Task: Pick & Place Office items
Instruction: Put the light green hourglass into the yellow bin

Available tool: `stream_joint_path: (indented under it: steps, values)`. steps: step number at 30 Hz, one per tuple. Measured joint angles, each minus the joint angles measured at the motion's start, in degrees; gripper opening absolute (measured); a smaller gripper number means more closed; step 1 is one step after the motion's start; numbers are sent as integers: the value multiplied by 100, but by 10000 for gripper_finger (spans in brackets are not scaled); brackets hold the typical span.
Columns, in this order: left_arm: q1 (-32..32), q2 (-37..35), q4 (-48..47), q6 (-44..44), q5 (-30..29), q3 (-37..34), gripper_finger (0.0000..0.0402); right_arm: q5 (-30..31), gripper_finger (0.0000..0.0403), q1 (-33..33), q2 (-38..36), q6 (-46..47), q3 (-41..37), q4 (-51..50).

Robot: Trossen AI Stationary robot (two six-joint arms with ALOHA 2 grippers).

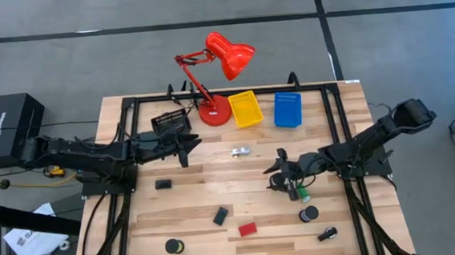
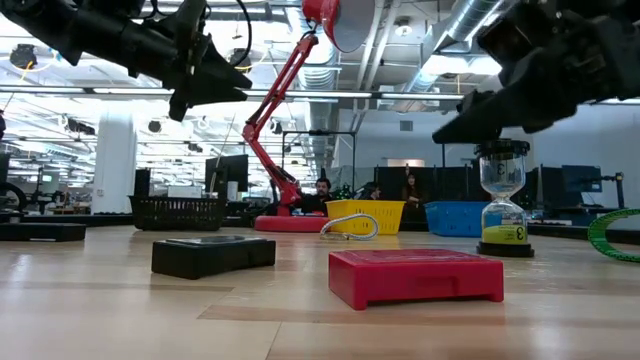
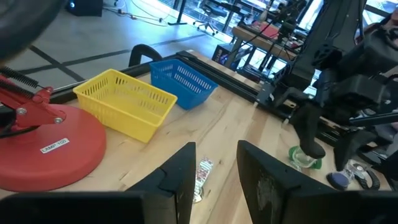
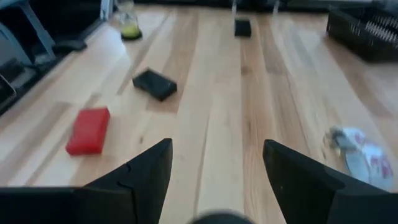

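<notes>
My left gripper [image 1: 187, 145] is open and empty, in the air left of a silvery clip [image 1: 239, 151], which lies flat on the table and shows just past its fingers in the left wrist view [image 3: 202, 177]. My right gripper [image 1: 277, 172] is open and empty, above the table beside the green cylinder [image 1: 302, 191], a small timer lying on its side. Two black blocks [image 1: 163, 183] [image 1: 220, 216] and a red block [image 1: 247, 229] lie flat on the table. Black-capped sand timers stand near the front edge.
A red desk lamp [image 1: 214, 112] stands at the back on its round base. Beside it sit a black tray [image 1: 171, 122], a yellow tray [image 1: 245, 108] and a blue tray [image 1: 287, 110]. Another small dark item [image 1: 326, 235] lies at the front right.
</notes>
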Motion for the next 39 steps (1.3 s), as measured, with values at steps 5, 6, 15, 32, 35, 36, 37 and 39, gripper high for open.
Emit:
stream_joint_path:
  steps: [5, 6, 15, 32, 35, 36, 37, 39]
  values:
    - [0, 0, 24, 0, 1, 0, 112, 120, 240, 0, 6, 8, 0, -269]
    - [0, 0, 28, 0, 1, 0, 112, 120, 239, 0, 37, 10, 0, -279]
    - [-2, 0, 31, 0, 3, 0, 112, 125, 240, 0, 73, 11, 0, -298]
    - [-26, 0, 28, -13, 12, 0, 112, 110, 240, -17, 73, 273, -4, -641]
    - [-26, 0, 27, -17, 12, 0, 112, 104, 239, -75, 73, 264, -4, -653]
    - [-26, 0, 26, -17, 12, 0, 112, 106, 238, -99, 73, 264, -4, -656]
    - [-31, 0, 26, -17, 12, 0, 112, 106, 237, -117, 73, 264, -4, -658]
    - [-55, 0, 26, -17, 3, 0, 112, 106, 230, -138, 73, 301, -4, -658]
